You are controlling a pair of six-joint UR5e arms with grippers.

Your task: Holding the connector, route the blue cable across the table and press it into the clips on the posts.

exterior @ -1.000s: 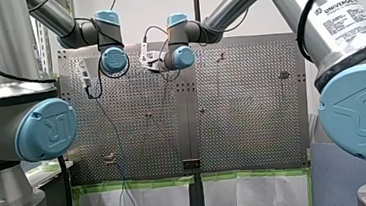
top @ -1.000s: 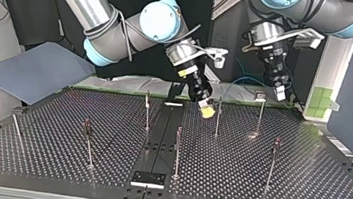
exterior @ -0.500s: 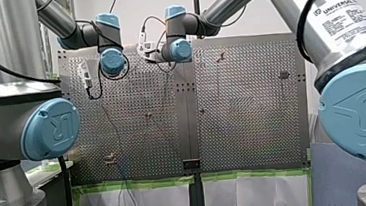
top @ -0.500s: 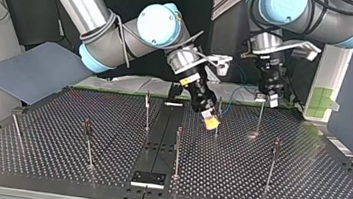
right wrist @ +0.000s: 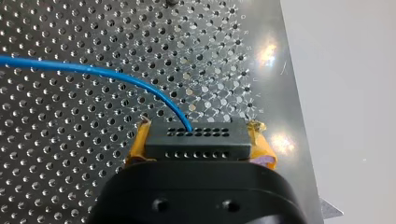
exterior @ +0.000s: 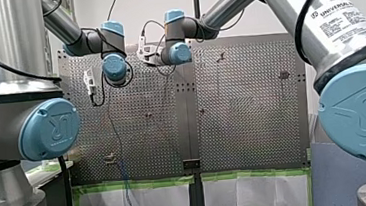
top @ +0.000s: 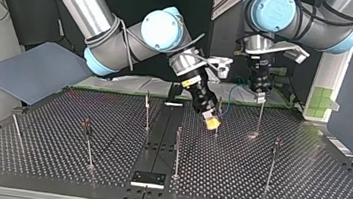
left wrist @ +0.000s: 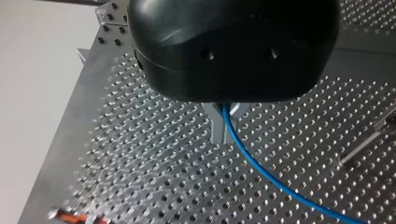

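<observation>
Perforated metal table (top: pixel 305 184), thin upright posts (top: pixel 177 150) dotted across it. Our right gripper (top: pixel 210 122) tilts down low over the table near the middle of the top view, just beside a far-row post (top: pixel 218 115). Its jaws are clamped on the black connector (right wrist: pixel 195 140), yellow pads (right wrist: pixel 138 144) either side of it. We see the blue cable (right wrist: pixel 116 77) leave the connector's holed face and arc off sideways above the table. Our left gripper (top: pixel 260 95) points straight down just above the next far-row post (top: pixel 260 116); touching or not, we cannot tell. Its jaws are closed around the same cable, which comes out between the metal fingers (left wrist: pixel 215 128) and runs diagonally away over the holes. In the front view the cable drops from the left arm's end down the table and past its near edge. Clips (top: pixel 275 142) show as small dark bits on the posts; we cannot tell if the cable sits in any.
</observation>
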